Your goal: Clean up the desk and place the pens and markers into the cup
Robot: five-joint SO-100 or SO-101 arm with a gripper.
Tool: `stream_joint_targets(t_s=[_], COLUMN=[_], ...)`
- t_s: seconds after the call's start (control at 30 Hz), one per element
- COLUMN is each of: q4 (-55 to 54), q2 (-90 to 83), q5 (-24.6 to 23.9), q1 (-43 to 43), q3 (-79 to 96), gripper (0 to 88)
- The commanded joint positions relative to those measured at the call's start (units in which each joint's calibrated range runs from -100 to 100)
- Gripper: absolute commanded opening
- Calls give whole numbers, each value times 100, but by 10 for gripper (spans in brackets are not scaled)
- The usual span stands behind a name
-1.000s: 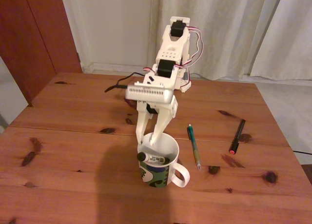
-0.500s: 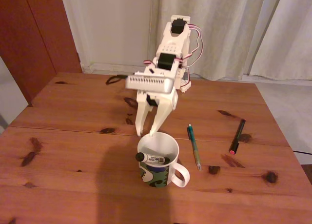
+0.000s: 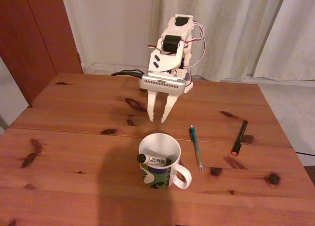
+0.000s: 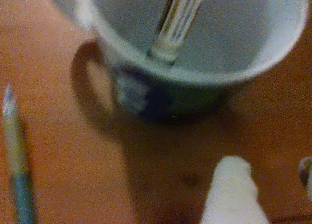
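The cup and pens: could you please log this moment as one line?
claw: open, empty, above desk behind cup | marker: in cup | green pen, black pen: on desk

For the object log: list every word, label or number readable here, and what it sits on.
None can be read.
The marker in the cup has dark print on its white barrel, too small and blurred in both views.
The teal pen and black pen show no legible marks.
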Motion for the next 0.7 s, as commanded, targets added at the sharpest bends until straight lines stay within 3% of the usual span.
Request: stream_joint_targets(t_s=[0.0, 0.67], q4=[382, 477], q2=[-328, 1236], q5=[65, -160], q1=[-235, -911], q3=[-119, -660], gripper=[108, 108])
